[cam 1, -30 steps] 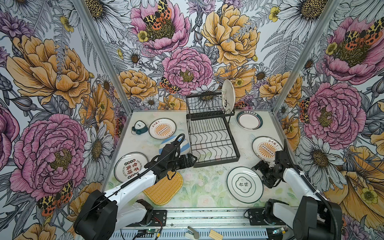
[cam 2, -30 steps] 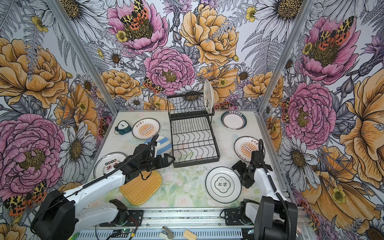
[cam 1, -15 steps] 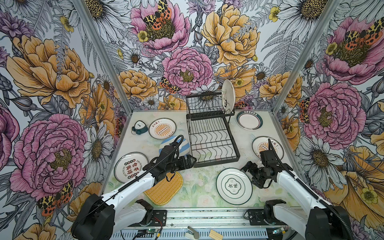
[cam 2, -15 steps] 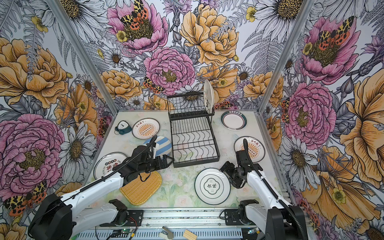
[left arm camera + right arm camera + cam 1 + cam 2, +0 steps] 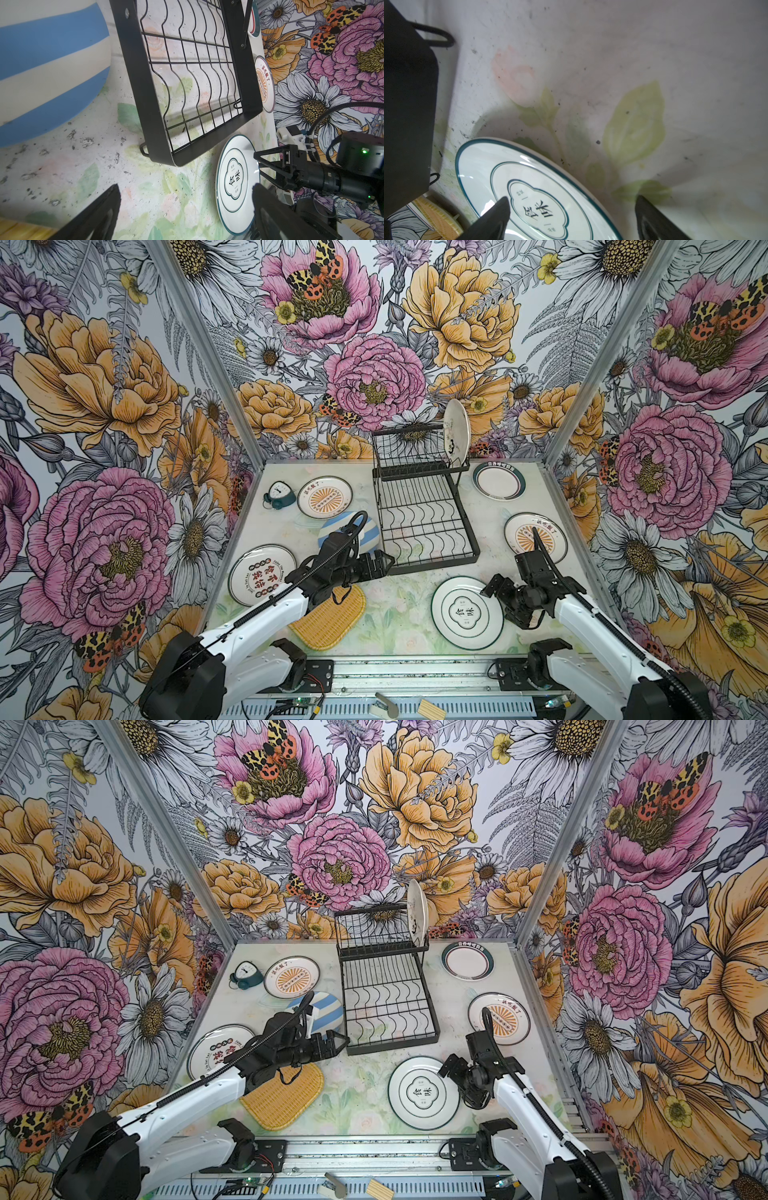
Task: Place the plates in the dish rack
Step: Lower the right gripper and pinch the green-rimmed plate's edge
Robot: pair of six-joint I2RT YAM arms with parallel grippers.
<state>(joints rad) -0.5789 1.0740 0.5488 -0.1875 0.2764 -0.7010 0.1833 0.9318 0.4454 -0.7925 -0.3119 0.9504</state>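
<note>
Right gripper (image 5: 496, 605) spread wide, astride green-rimmed plate (image 5: 466, 612) at its 3 o'clock rim. The flat plate may skid toward 9 o'clock when pinched. Left gripper (image 5: 384, 563) released, empty, beside dish rack (image 5: 432, 568).

A small teal alarm clock (image 5: 279, 495) stands near the floral tabletop's (image 5: 395, 605) far left corner.

Dish rack (image 5: 440, 565): black wire, two-tier, centre-back of surface (image 5: 399, 605). White plate (image 5: 456, 433): upright on upper shelf. Flat on surface around rack: striped plate (image 5: 371, 531), yellow woven plate (image 5: 328, 622), teal-ringed plate (image 5: 465, 614), four further printed round plates (image 5: 325, 497).
</note>
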